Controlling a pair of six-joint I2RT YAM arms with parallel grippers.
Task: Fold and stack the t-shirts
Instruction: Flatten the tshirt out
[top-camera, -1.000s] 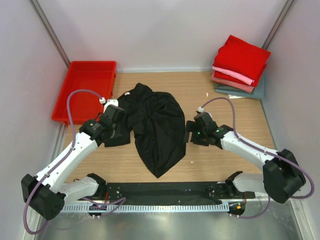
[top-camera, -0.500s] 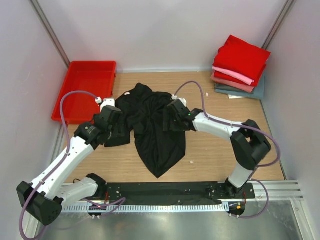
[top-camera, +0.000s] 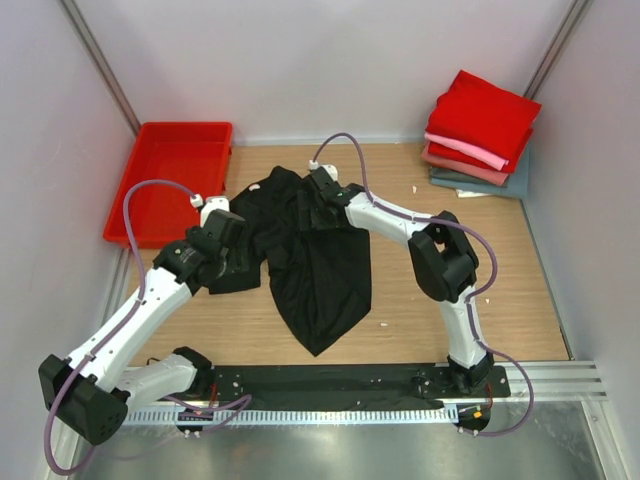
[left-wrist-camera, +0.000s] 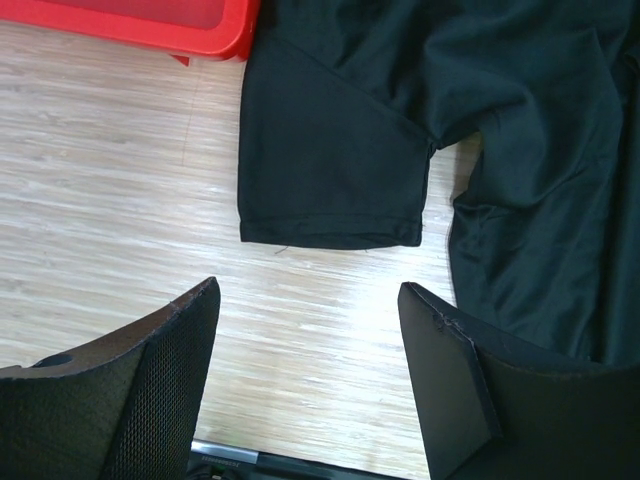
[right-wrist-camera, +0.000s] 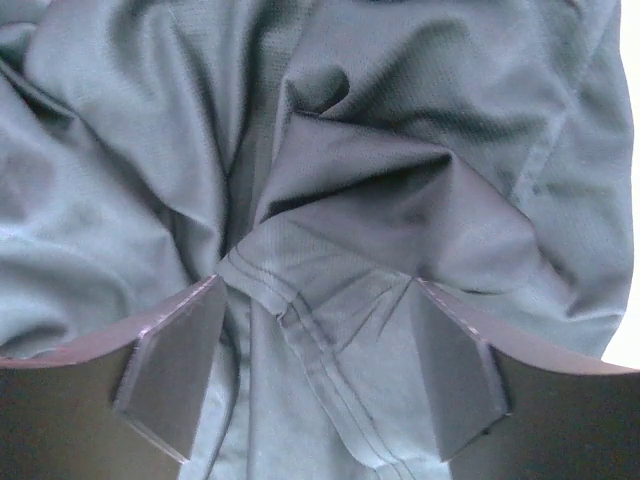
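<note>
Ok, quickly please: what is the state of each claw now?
Left claw: open, holding nothing.
Right claw: open over the black t-shirt, holding nothing.

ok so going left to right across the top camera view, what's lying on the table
red tray → black t-shirt → stack of folded t-shirts
</note>
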